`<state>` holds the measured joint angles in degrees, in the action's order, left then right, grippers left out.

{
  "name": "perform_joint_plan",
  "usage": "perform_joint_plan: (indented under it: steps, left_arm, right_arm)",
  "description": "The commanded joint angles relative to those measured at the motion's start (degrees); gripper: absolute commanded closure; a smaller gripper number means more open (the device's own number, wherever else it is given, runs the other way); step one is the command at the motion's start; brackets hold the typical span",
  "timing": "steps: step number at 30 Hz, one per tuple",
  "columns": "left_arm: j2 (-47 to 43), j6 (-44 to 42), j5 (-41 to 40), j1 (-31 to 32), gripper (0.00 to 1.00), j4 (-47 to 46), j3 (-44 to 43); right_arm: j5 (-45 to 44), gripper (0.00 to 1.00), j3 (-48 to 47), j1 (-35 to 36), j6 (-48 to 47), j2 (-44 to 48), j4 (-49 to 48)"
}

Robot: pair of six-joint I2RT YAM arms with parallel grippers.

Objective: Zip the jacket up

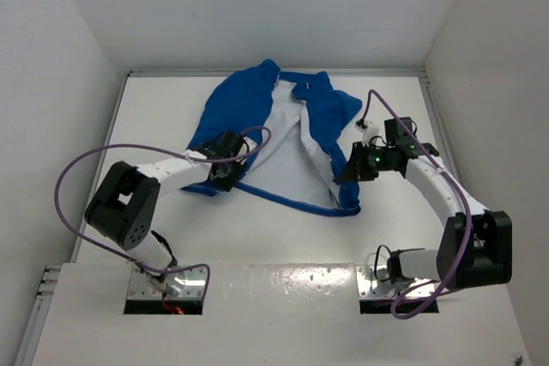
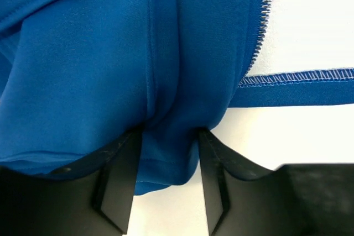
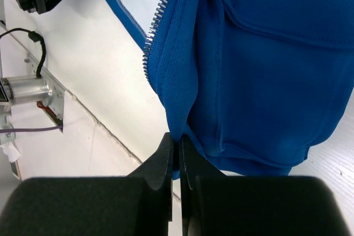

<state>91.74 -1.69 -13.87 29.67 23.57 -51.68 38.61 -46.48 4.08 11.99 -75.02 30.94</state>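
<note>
Your jacket (image 1: 225, 113) lies open on the tabletop (image 1: 399, 105), toward the far side, between your two arms. The white inside faces up in the middle. The blue sides are spread out to the left and to the right, and the collar is at the far end.

The zipper (image 3: 157, 26) is not done up. Its two rows of teeth are well apart.

Your left fingers (image 1: 230, 169) are open around a thick fold of blue cloth at the bottom corner of the jacket's left side. The cloth is bunched up and fills the gap between them.

Your right fingers (image 1: 346, 171) are pinched almost together on the thin bottom edge of the right side, just beside the zipper teeth. A pocket (image 3: 287, 20) shows on that side, close to where you hold it
</note>
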Motion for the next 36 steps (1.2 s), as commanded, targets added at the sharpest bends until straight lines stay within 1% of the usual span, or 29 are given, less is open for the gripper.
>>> perform_joint_plan:
  steps: [1,2,7,10,12,14,17,22,29,34,36]
  left_arm:
    - [-0.43,-1.9,4.46,-2.24,0.48,-0.28,-2.11]
    - [-0.43,-1.91,5.86,-2.25,0.47,0.33,-2.63]
    - [-1.57,-3.49,8.24,-3.91,0.47,1.48,-2.64]
    - [-2.62,-4.11,11.49,-4.53,0.46,2.09,-3.16]
    - [-3.15,-4.63,14.03,-5.24,0.46,2.62,-3.16]
    - [-3.76,-5.24,15.36,-5.76,0.42,3.67,-3.69]
    - [-4.38,-5.25,17.64,-6.29,0.41,4.2,-3.69]
    - [-4.38,-5.86,18.17,-6.29,0.39,4.9,-4.22]
    - [-2.45,-5.86,13.17,-6.29,0.37,4.38,-4.22]
    - [-1.92,-5.86,13.17,-5.76,0.35,4.38,-3.7]
    - [-1.92,-5.86,14.48,-5.06,0.35,4.38,-3.69]
  right_arm:
    - [-0.29,1.0,-1.24,-0.3,-0.74,1.11,-0.53]
    - [-0.29,1.0,-1.07,-0.3,-0.83,1.37,-0.53]
    - [-0.29,1.0,-0.98,-0.38,-0.83,1.11,-0.44]
    - [-0.29,1.0,-1.42,-1.25,-0.83,0.93,-0.44]
    - [-0.38,1.0,-1.51,-0.3,-0.92,0.76,-0.44]
    - [-0.29,1.0,-1.33,-0.38,-0.92,0.67,-0.44]
    - [-0.38,1.0,-1.42,-0.38,-1.0,0.84,-0.35]
    - [-0.29,1.0,-1.25,-0.38,-1.09,0.84,-0.62]
    - [-0.38,1.0,-1.42,-0.47,-1.0,0.67,-0.53]
    - [-0.47,1.0,-1.6,-0.39,-0.83,0.58,-0.62]
    - [-0.47,1.0,-1.68,-0.39,-1.09,0.67,-0.62]
